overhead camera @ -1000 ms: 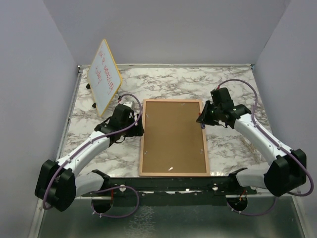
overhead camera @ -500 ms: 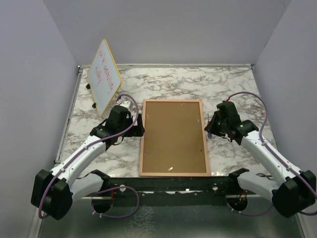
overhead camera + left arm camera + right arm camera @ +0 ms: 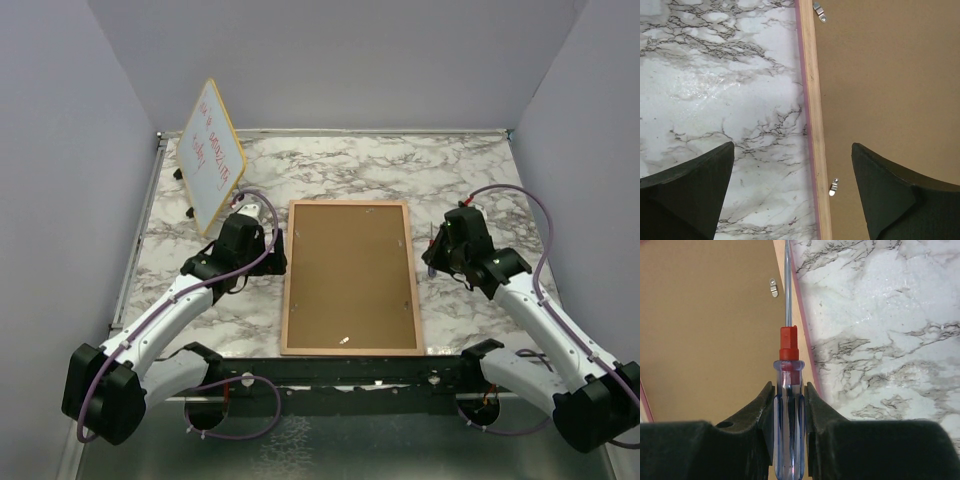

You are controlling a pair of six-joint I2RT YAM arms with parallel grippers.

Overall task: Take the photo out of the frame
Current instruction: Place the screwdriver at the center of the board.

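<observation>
The frame [image 3: 349, 290] is laid back-up on the counter [image 3: 470, 180], its left edge straddled by the wide-open, empty left jaws, while a screwdriver [image 3: 788, 375] is clamped in the right jaws.

One frame [image 3: 349, 277]; one whiteboard [image 3: 212, 152]; one screwdriver [image 3: 788, 385]; one table [image 3: 400, 170]

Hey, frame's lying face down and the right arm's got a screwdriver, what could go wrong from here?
The clear-handled screwdriver in the right gripper points along the pink-bordered, brown-backed frame; its tip could skid off a small metal clip and gouge the fibreboard. The left gripper hangs open astride the frame's edge, pressing nothing, so the frame may slide.
</observation>
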